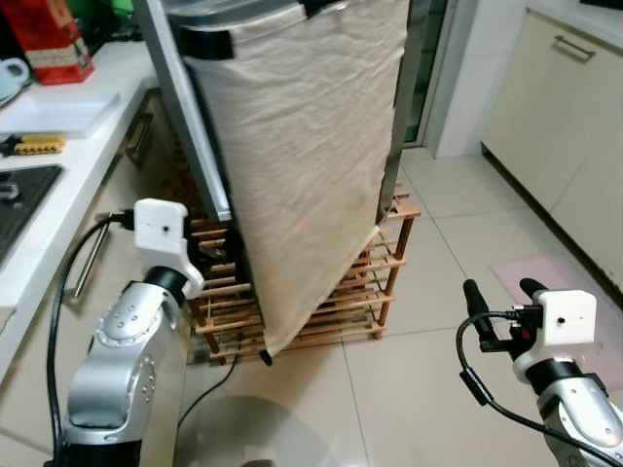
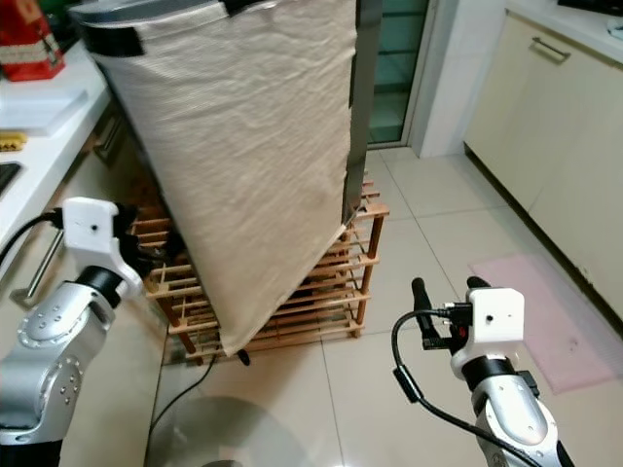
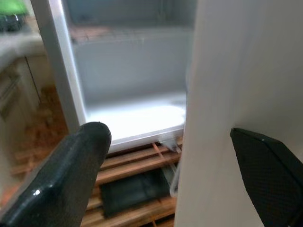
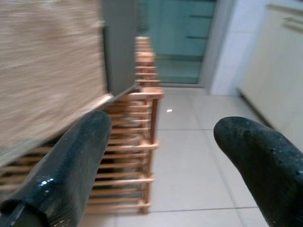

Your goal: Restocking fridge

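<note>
Left eye view: cloth-draped fridge door swung open; wooden rack beneath.

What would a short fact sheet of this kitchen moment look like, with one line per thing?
fridge: small, door swung open and draped in beige cloth; inside looks bare and lit
stand: wooden slatted rack under the fridge, on the tiled floor
left tool: fingers open, at the door's edge, pointing into the fridge
right tool: fingers open, holding nothing, over the floor to the right of the rack
counter: on the robot's left, with a white board and a red carton
pink mat: on the floor by the right-hand cabinets
</note>
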